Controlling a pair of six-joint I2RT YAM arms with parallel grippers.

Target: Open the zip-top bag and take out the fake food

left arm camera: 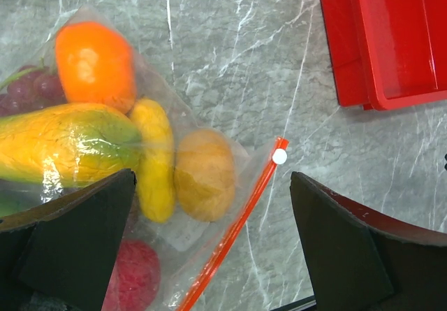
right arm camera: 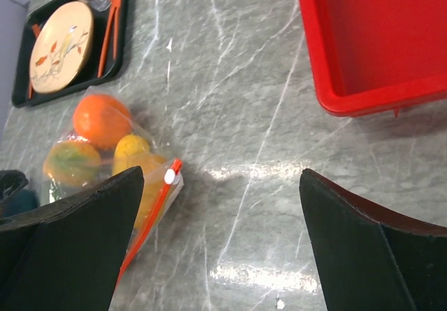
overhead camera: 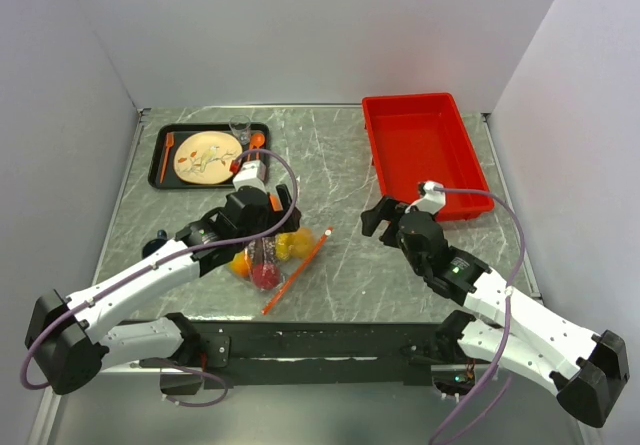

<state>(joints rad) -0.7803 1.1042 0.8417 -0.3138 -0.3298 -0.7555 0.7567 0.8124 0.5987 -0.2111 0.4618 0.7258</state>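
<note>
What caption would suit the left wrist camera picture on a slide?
Left gripper, wide open, hovers above the zip-top bag of fake food on the table, red bin nearby.

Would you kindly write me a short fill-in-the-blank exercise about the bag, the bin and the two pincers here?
The fake food lies ____ the zip-top bag.
The bin beside the right arm is coloured ____.
The left pincer and the right pincer both stand ____.
Missing words: inside; red; open.
</note>
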